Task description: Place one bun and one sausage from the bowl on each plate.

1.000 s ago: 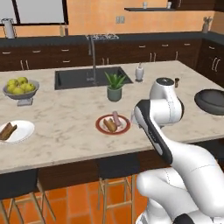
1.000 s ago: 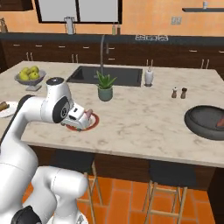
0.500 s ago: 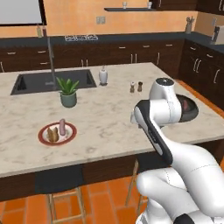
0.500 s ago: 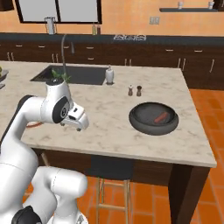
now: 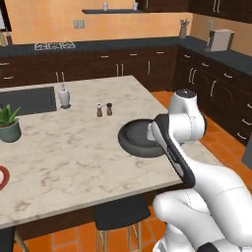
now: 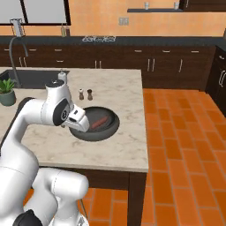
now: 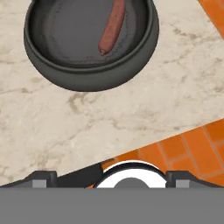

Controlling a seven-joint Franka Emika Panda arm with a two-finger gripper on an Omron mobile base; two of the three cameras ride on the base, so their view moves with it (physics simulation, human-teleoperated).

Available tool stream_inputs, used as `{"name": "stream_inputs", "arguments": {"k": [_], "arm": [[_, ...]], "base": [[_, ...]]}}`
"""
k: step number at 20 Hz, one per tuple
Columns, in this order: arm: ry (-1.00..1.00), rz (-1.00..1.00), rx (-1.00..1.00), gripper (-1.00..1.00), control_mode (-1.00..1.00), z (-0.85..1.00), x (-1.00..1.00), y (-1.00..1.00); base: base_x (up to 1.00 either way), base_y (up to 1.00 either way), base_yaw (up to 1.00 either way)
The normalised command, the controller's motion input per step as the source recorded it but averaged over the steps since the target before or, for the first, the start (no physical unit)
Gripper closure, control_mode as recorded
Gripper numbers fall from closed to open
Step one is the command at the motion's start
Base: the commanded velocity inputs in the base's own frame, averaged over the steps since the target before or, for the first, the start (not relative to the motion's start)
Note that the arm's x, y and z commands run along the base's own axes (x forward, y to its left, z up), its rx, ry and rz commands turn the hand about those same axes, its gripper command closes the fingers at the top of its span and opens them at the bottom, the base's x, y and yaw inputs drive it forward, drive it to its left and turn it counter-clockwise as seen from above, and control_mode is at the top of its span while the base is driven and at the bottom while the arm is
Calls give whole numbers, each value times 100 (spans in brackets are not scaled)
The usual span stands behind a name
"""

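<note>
Gripper [image 7: 111, 175] hangs above the counter [image 7: 131, 113] edge near the bowl, jaws spread wide and holding nothing; its two dark tips sit far apart at the bottom of the hand view.

The bowl [image 7: 87, 48] is wide, shallow and dark grey-black with a thick rounded rim. It rests on the marble counter, close to the end that borders the orange tile floor [image 6: 176, 132]. Inside it lies one reddish-brown sausage [image 7: 112, 25], slightly curved, stretched across the bowl's floor; in the right base view the sausage [image 6: 100, 122] shows as a red streak in the bowl [image 6: 95, 126]. In the left base view the arm covers part of the bowl [image 5: 133, 138].

Beyond the bowl stand two small shakers [image 5: 104, 109], side by side. Farther along from the bowl are a white bottle [image 5: 64, 96], a sink [image 5: 24, 101] and a potted plant [image 5: 9, 123]. A red rim of the plate [image 5: 3, 177] shows at the picture's left edge, well apart from the bowl.
</note>
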Motion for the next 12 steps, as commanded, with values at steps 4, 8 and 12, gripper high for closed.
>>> {"name": "stream_inputs", "arguments": {"k": [4, 8, 12], "arm": [[0, 0, 0, -100, 100, 0, 0, 0], [0, 0, 0, -100, 100, 0, 0, 0], [32, -3, -2, -100, -100, 4, 64, -1]], "base": [[81, -11, -19], [53, 14, -1], [17, 4, 0]]}}
